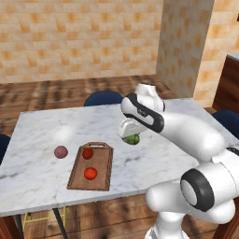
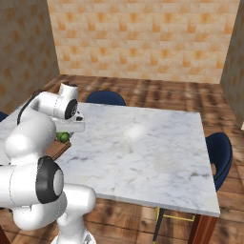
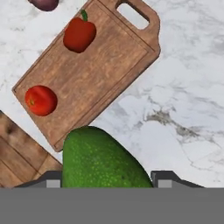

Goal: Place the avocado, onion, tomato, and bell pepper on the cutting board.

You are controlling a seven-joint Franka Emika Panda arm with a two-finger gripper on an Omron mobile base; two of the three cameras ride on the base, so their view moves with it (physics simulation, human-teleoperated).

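Holding the avocado (image 3: 103,159) clamped in our gripper (image 3: 105,179) beside the cutting board (image 3: 111,57), we have tomato (image 3: 40,100) and bell pepper (image 3: 79,34) placed, onion (image 1: 60,151) waiting.

The brown rectangular wooden cutting board (image 3: 94,65) with a raised rim and a handle cutout at one short end lies flat on the white marble surface (image 1: 42,140), near its front edge. On the board, a glossy red bell pepper (image 3: 79,34) with a short green stem rests toward the handle end, and a round shiny red tomato (image 3: 40,100) sits toward the opposite end, the two apart. The dull purplish-mauve onion (image 1: 60,151) lies on the surface just beside the board's long side. The glossy green lumpy avocado (image 3: 103,162) is held off the surface between the fingers of the hand (image 3: 105,180), beside the board.
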